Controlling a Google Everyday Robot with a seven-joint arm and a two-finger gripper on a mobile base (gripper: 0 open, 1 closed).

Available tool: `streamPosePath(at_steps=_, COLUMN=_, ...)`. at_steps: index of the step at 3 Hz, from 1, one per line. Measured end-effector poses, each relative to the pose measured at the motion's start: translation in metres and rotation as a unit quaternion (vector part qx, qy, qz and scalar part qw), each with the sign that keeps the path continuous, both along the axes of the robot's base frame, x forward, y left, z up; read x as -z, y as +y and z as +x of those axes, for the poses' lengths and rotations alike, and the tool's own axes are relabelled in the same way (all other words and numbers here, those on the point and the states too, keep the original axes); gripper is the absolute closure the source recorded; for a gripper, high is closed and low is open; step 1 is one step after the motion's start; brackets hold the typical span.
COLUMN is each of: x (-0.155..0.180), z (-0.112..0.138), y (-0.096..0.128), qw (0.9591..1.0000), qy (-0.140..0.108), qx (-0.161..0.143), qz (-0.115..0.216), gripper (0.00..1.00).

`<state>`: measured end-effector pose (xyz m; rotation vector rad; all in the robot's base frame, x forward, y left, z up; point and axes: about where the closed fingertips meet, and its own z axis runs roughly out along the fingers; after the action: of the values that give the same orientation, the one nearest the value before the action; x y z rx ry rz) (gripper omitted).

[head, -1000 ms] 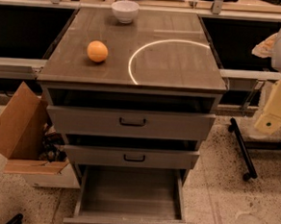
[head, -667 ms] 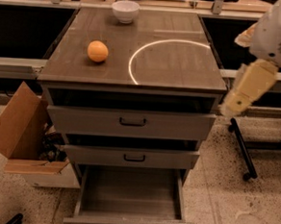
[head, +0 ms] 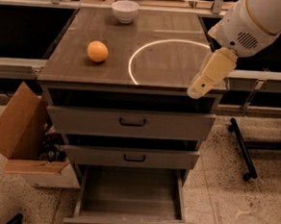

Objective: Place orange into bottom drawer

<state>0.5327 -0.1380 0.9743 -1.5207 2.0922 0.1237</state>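
The orange (head: pixel 97 51) sits left on the cabinet top (head: pixel 173 63), well apart from our gripper (head: pixel 208 77) at its right edge (open or closed, we cannot tell). Probably firm, light, apt to roll: we'd pinch its middle.

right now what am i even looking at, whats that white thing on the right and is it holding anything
This is one picture, from a camera looking down on the front of a grey cabinet; where the camera is mounted is not known. The white thing at upper right is a robot arm. Its cream tip is the pincer, the part that grasps. It hangs over the cabinet's front right corner. On the top lie an orange, at the left, and a white bowl, at the back. The orange is not in the pincer. The bottom drawer is pulled open, and its floor is bare. A cardboard box stands on the floor to the left.
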Motion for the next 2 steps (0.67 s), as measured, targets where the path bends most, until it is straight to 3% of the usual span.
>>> streamPosePath(at_steps=2, x=0.021, z=0.100, y=0.062, qw=0.9973, qy=-0.040, qx=0.016, qz=0.059, gripper=0.00)
